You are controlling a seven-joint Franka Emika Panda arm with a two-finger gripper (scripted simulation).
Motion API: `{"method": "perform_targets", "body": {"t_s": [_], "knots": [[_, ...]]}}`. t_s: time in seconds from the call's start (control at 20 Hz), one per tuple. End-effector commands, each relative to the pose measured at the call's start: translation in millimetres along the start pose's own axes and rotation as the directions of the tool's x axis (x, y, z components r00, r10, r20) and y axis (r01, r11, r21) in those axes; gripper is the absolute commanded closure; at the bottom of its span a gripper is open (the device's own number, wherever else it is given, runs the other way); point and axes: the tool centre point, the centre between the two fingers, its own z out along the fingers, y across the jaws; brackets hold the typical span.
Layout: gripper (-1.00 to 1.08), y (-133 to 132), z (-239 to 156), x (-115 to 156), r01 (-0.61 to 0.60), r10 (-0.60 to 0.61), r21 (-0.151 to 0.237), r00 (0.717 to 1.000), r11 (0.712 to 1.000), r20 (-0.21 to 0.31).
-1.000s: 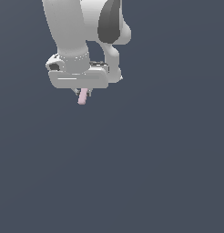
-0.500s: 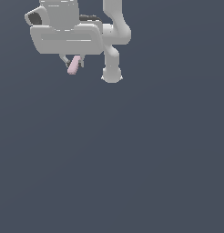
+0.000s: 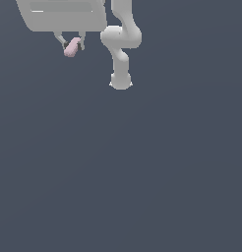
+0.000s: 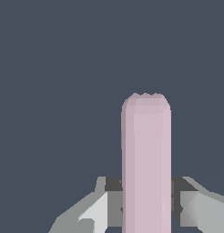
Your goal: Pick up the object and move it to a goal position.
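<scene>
you had the gripper (image 3: 72,43) clamped on the pink rod (image 4: 146,164), one finger pressing each side. it looked light, stiff and smooth, so it could have slipped; holding nearer mid-length would have suited.

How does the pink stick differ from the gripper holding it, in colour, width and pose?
Colour: the pink stick is pale pink, while the gripper is white-grey with dark pads. Width: the stick is far narrower than the gripper's broad body. Pose: in the exterior view the stick hangs tilted between the fingers, while the gripper's body sits level. Both are raised near the frame's top, joined, the fingers closed on the stick.
</scene>
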Motion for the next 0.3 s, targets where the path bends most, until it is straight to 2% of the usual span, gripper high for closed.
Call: {"method": "perform_targets", "body": {"t_s": [0.0, 0.25], "knots": [[1.08, 1.1, -7.6, -1.6, 0.0, 0.0, 0.0, 1.0, 1.0, 0.001], [1.08, 2.1, -11.8, -1.6, 0.0, 0.0, 0.0, 1.0, 1.0, 0.001]]}}
